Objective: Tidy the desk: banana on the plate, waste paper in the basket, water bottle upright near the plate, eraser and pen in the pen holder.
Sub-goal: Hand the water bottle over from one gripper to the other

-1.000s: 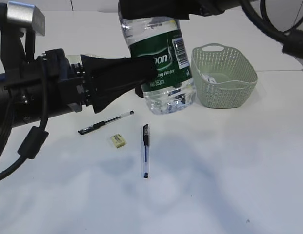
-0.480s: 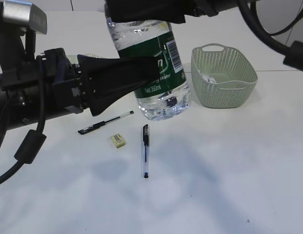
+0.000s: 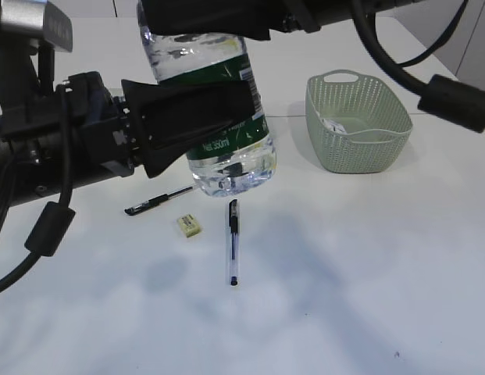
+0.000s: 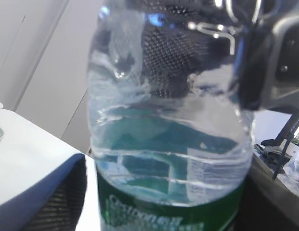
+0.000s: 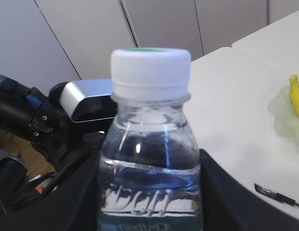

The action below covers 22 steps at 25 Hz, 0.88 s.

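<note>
Front pen: a clear pen [image 3: 233, 242] with a dark cap is seen lying on the desk [image 3: 344, 297], low in the middle of the frame.
Eraser: a small cream block [image 3: 189, 226] is seen just left of that pen, not touching it.
Second pen: a black pen [image 3: 158, 201] is laid at a slant, a bit farther back and to the left.
Water bottle: the bottle [image 3: 215, 117] is held up in the air, above the pens, upper middle of the frame.
Left claw: the left claw [image 3: 226, 117] is spread wide around the green label; whether it touches cannot be told.
Right claw: the right claw [image 3: 199, 16] is clamped on the bottle's top part.
Basket: the green basket [image 3: 358, 121] is seen at the upper right, with something white inside.
Banana: a yellow bit [image 5: 296, 98] is seen at the right edge of the right wrist view, on the pale green plate [image 5: 285, 120].
</note>
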Tool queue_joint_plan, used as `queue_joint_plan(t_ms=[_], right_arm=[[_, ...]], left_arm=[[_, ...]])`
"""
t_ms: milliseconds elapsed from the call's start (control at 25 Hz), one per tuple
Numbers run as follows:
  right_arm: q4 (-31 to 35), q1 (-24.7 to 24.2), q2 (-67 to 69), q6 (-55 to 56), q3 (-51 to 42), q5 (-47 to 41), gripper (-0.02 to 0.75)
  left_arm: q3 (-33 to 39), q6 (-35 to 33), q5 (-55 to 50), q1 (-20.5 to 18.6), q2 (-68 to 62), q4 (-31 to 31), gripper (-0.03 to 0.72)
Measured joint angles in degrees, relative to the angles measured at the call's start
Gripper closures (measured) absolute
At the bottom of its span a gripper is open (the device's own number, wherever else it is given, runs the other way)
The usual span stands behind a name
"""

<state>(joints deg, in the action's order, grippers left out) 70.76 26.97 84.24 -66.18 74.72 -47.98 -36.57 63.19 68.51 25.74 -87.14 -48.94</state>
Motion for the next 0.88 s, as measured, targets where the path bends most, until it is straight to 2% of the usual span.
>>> queue_joint_plan(t_ms=[480, 680, 880], right_arm=[[0.5, 0.0, 0.0, -0.6, 0.0, 0.0, 0.363], [0.8, 0.0, 0.0, -0.6, 0.0, 0.1, 0.363], [1.5, 0.0, 0.0, -0.6, 0.0, -0.1, 0.363]], left_arm=[[0.0, 0.0, 0.4, 0.3, 0.0, 0.9, 0.134], [0.0, 0.0, 0.4, 0.3, 0.6, 1.1, 0.136], [0.0, 0.0, -0.1, 0.3, 1.2, 1.5, 0.103]])
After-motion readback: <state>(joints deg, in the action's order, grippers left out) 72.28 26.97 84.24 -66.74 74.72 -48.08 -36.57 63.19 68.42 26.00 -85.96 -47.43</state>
